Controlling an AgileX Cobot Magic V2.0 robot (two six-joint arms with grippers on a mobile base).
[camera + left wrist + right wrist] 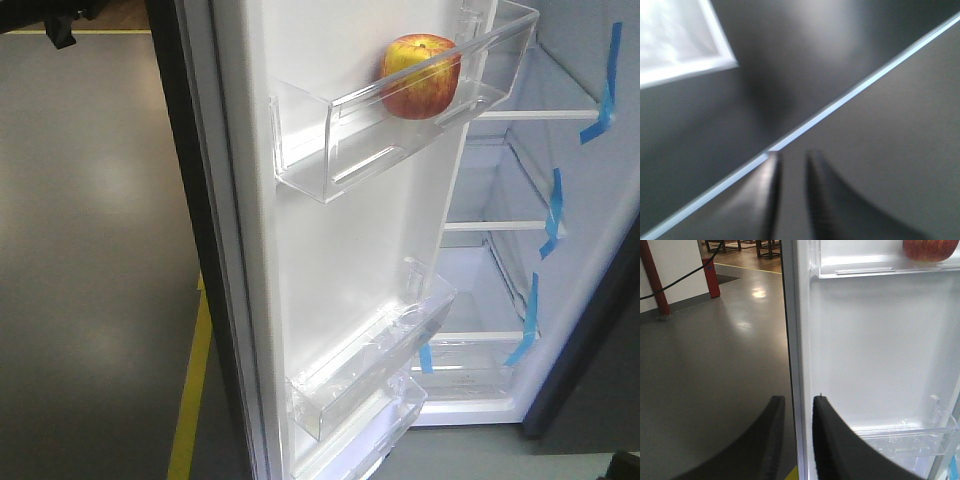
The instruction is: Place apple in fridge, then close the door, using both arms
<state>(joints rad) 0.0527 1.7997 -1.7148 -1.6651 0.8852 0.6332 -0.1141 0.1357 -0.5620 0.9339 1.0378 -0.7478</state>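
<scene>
- Right gripper shows its fingers set narrowly apart, holding nothing, well short of the door edge
- Left gripper is blurred; fingers stand narrowly apart, nothing between them
- Apple sits in the door's upper clear bin
- Fridge stands open, its white shelves bearing blue tape strips

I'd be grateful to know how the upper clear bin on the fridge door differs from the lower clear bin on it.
The upper bin holds the apple, at its right end; nothing shows in the lower bin. The upper bin sits near the top of the door, the lower bin near its bottom. Both are clear plastic fixed to the door's white inner face, and the door stands open.
</scene>
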